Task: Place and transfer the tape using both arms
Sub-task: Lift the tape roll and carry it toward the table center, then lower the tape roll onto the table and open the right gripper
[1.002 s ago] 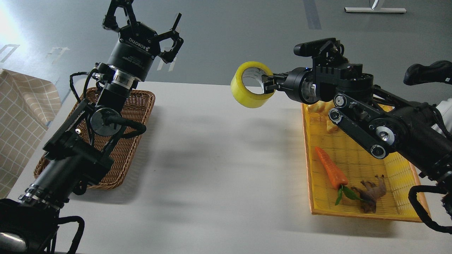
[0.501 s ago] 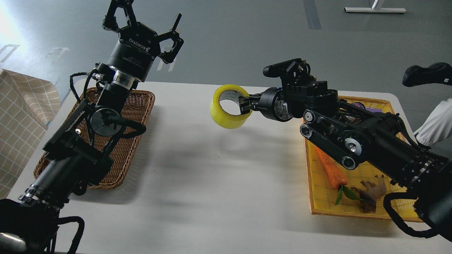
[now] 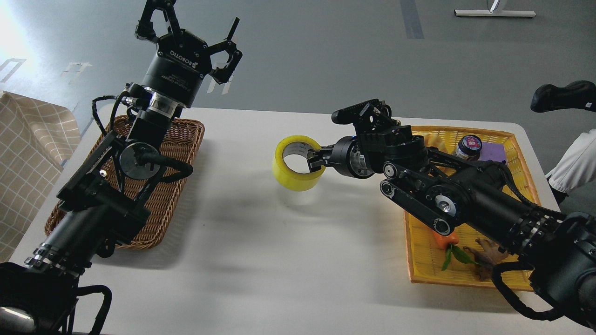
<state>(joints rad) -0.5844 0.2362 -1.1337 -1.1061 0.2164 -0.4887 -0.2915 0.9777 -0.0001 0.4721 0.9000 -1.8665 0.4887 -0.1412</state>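
Lowered tape point(image 3: 297, 164) pinched in R gripper point(image 3: 316, 159) over white table point(image 3: 260, 242); L gripper point(image 3: 188, 35) splayed; grey floor point(image 3: 326, 51)

A big white table point(image 3: 260, 242) fills most of the view, and soft grey shadows lie across its top. Behind it is a smooth grey floor point(image 3: 326, 51) with a darker stripe point(image 3: 411, 18) running away, some small white marks point(image 3: 77, 69) on the left, and a white metal base point(image 3: 494, 13) of some stand at the top right. Bright light point(image 3: 11, 42) shines on the floor at the far left (it looks almost white there), and a tan cloth point(image 3: 28, 158) with thin white squares hangs beside the table's left edge.
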